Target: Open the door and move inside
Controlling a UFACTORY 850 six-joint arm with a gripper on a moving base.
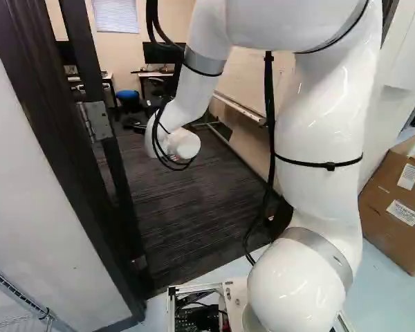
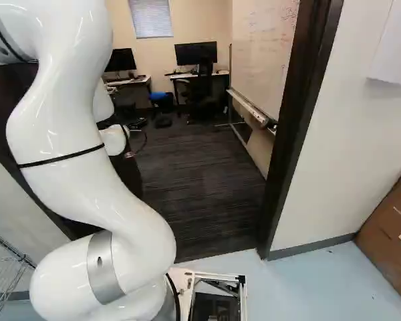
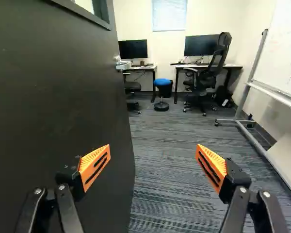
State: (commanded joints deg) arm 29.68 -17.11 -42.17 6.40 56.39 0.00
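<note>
The dark door (image 3: 63,97) stands swung inward in the wrist view, with its handle (image 3: 121,64) on the far part of the leaf. My gripper (image 3: 153,151) is open beside the door, its orange fingers wide apart and nothing between them. One finger shows in front of the door panel, the other over the carpet; whether the first touches the panel I cannot tell. In the left base view the arm's wrist (image 1: 173,142) reaches through the doorway, near the door's hinge (image 1: 95,121); the fingers cannot be made out there.
Dark frame posts (image 1: 55,138) (image 2: 297,114) flank the doorway. Inside, carpet (image 3: 169,170) runs to desks, an office chair (image 3: 203,73) and a blue stool (image 3: 162,82). A wheeled whiteboard (image 2: 264,60) stands along the right wall. Outside are a cardboard box (image 1: 394,207) and a wire rack (image 2: 7,274).
</note>
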